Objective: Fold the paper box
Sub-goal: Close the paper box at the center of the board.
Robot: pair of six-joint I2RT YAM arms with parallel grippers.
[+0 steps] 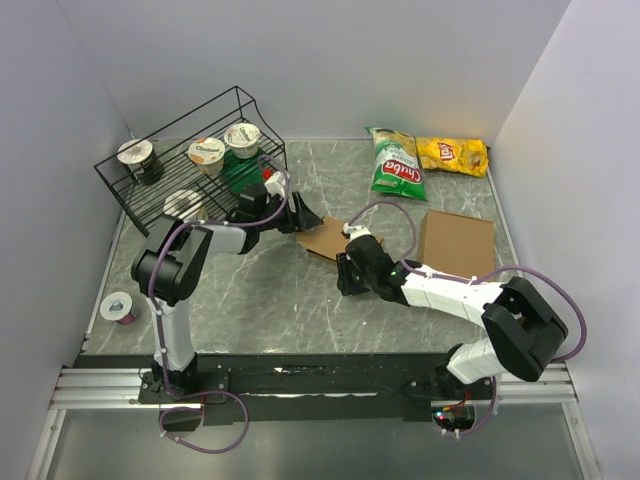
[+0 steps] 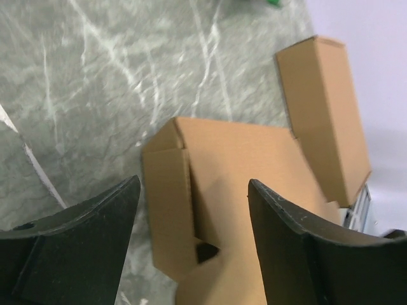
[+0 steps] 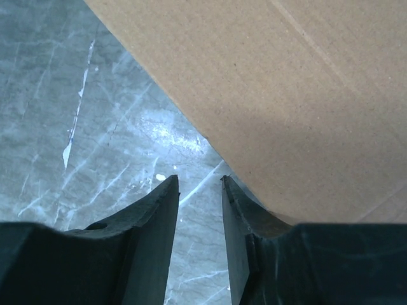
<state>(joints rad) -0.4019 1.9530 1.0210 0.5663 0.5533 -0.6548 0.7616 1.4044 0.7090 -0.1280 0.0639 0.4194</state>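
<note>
The paper box is a thin brown kraft blank lying mid-table between the two arms. My left gripper is at its left end, open. In the left wrist view the box lies between and beyond the spread fingers, with a narrow side flap folded up at its left edge. My right gripper is at the box's near edge. In the right wrist view its jaws stand a narrow gap apart with only table between them. The box's edge runs just past the right fingertip.
A plain rectangular cardboard slab lies right of the box; it also shows in the left wrist view. A black wire rack with yogurt cups stands back left. Two chip bags lie at the back. A lidded cup sits near left.
</note>
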